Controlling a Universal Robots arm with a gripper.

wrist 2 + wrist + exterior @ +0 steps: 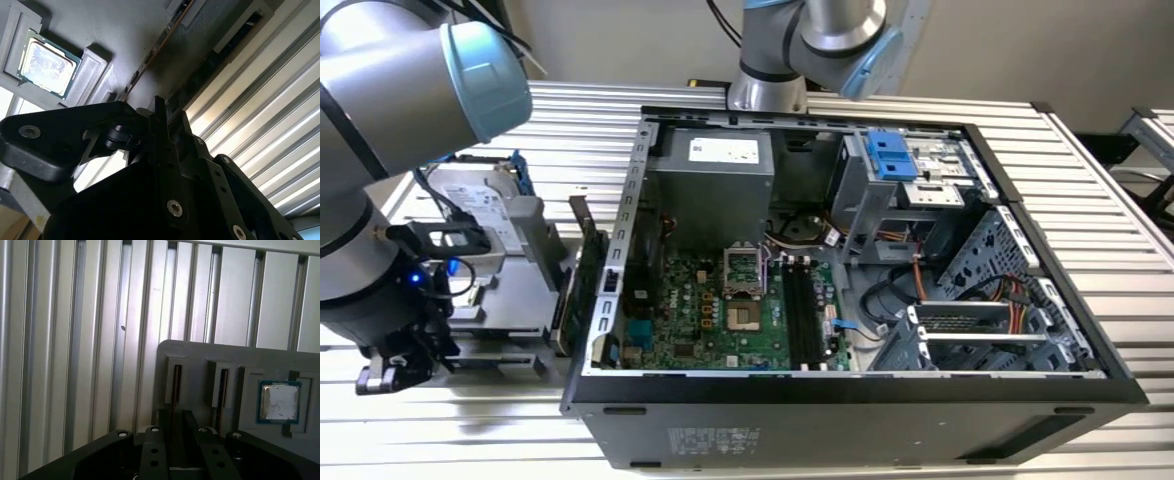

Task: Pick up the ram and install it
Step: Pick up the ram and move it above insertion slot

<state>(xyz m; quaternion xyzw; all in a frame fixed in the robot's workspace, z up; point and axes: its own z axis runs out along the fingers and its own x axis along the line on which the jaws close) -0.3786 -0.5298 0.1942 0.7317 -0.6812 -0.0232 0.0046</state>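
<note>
Ram in grey tray slot

1. The ram is a long thin stick standing on its long edge (seen edge-on in both wrist views).
2. It sits in a narrow slot of the grey tray, the slot nearest the tray's side edge.
3. Its top edge is dark with a brownish line; the flat faces can't be made out.
4. In the second wrist view it runs as a straight line, seated and not lifted.

In the first wrist view the gripper hides the near end of the ram. In the exterior view the arm is cut off at nine o'clock.
</note>
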